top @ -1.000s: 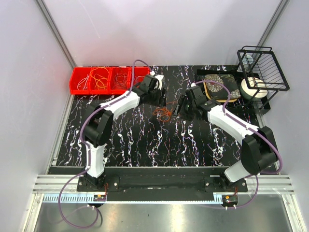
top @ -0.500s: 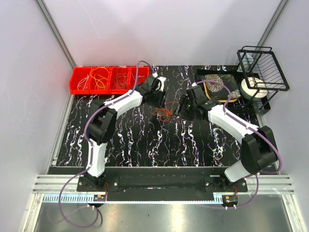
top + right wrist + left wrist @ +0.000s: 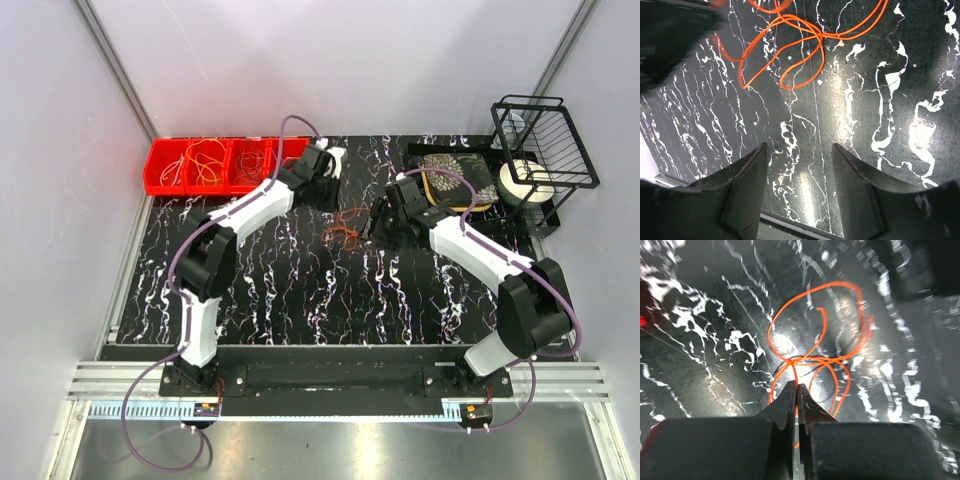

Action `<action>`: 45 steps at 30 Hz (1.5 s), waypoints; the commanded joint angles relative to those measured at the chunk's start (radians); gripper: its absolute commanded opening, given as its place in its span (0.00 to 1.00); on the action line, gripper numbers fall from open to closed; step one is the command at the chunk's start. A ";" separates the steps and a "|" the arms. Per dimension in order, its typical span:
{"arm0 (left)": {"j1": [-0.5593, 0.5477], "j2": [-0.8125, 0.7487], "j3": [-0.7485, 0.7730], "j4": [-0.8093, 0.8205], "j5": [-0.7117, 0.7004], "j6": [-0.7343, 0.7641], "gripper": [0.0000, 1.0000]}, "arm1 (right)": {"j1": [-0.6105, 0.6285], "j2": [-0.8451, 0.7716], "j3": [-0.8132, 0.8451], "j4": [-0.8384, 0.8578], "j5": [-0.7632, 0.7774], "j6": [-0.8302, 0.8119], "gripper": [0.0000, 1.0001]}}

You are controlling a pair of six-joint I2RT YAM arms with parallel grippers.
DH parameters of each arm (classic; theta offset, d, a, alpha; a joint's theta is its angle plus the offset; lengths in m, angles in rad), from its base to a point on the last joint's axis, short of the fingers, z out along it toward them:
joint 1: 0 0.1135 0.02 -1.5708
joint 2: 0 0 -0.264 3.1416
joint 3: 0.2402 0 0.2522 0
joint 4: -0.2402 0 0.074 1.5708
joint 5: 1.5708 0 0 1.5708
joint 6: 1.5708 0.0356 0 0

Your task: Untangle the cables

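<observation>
The left tool (image 3: 796, 386) is pinching shut on one strand of the orange cables (image 3: 812, 359), which are lying knotted on the tabletop (image 3: 300, 290) between the arms. The right tool (image 3: 799, 150) is hanging open, gripping nothing. Yellow loops (image 3: 207, 158) are sitting in the red bin (image 3: 165, 187), so this knot is looking like the work left

**Colour key, overhead view.** Cables (image 3: 345, 228) at frame centre showing bright orange. Tabletop (image 3: 300, 290) showing black, with white marble-like veining running throughout. Bins (image 3: 160, 180) at upper left showing red, with loops (image 3: 205, 158) inside showing yellow and orange. Arms (image 3: 250, 208) showing white shells and black joints; hoses (image 3: 123, 415) trailing purple. Wire rack (image 3: 530, 100) at upper right showing black. Mat (image 3: 440, 165) beside rack carrying pale floral pattern on black. Walls (image 3: 350, 60) appearing pale lilac-grey.
</observation>
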State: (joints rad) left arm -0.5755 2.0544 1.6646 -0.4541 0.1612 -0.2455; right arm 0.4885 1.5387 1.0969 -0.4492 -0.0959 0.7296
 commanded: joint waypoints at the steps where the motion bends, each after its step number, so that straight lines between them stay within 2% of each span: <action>1: -0.006 -0.210 0.095 -0.046 0.026 -0.035 0.00 | -0.005 -0.014 0.032 0.003 -0.004 -0.016 0.59; 3: -0.006 -0.299 0.080 -0.037 0.031 -0.032 0.00 | -0.005 -0.009 0.037 0.004 -0.010 -0.013 0.59; 8: -0.004 -0.419 -0.074 0.020 0.000 -0.026 0.00 | -0.005 0.017 0.049 0.030 -0.047 -0.004 0.59; 10: -0.004 -0.433 -0.139 0.038 0.001 -0.035 0.00 | -0.005 0.037 0.052 0.038 -0.073 0.002 0.59; 16: -0.004 -0.448 -0.213 0.080 0.055 -0.052 0.00 | -0.007 0.055 0.037 0.086 -0.137 0.011 0.59; 20: -0.003 -0.453 -0.221 0.080 0.052 -0.049 0.00 | -0.005 0.070 0.040 0.093 -0.146 0.010 0.59; 29: -0.004 -0.447 -0.223 0.092 0.060 -0.058 0.00 | 0.004 0.158 0.026 0.165 -0.271 0.011 0.59; 39: -0.004 -0.433 -0.209 0.103 0.073 -0.072 0.00 | 0.032 0.279 0.073 0.302 -0.317 -0.015 0.60; 45: -0.003 -0.428 -0.203 0.101 0.084 -0.078 0.00 | 0.077 0.333 0.023 0.437 -0.370 -0.018 0.61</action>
State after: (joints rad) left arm -0.5762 1.6253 1.4281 -0.3992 0.2138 -0.3126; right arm 0.5236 1.8568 1.1282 -0.1520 -0.4103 0.7296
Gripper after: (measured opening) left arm 0.009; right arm 0.602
